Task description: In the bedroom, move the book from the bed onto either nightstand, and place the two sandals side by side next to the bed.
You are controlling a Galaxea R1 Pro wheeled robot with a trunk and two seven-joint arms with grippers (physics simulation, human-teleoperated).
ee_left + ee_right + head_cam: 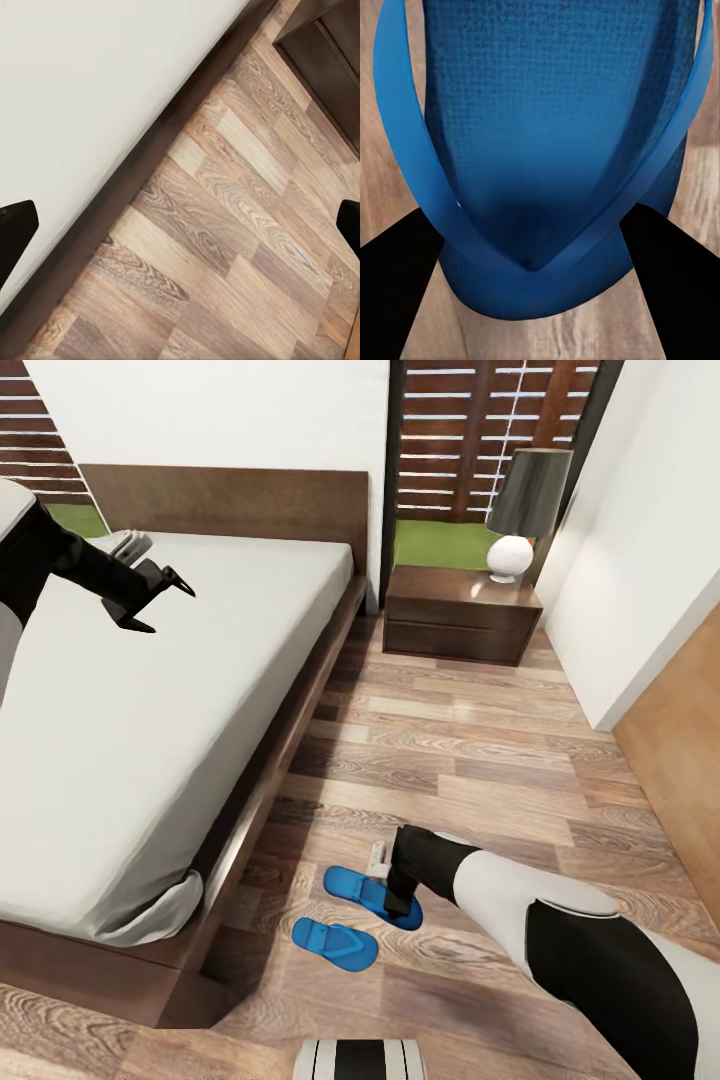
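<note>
Lying on the brown wood-plank floor [470,760] just beside the foot corner of the bed, the two bright blue flip-flop sandals sit close together and roughly parallel: the nearer sandal [335,943] and the farther sandal [362,890] both run their long axes slantwise, away from the bed frame. The right end effector [400,905] is down at the farther sandal [547,150], its dark fingers [394,292] spread on either side of the toe end where the strap meets the sole, not closed on it. The wide low bed [150,730], dark-framed with an off-white mattress, lies left; the left end effector [160,600] hangs released above it. A dark-brown nightstand [460,615] carries a grey-shaded lamp [520,510].
</note>
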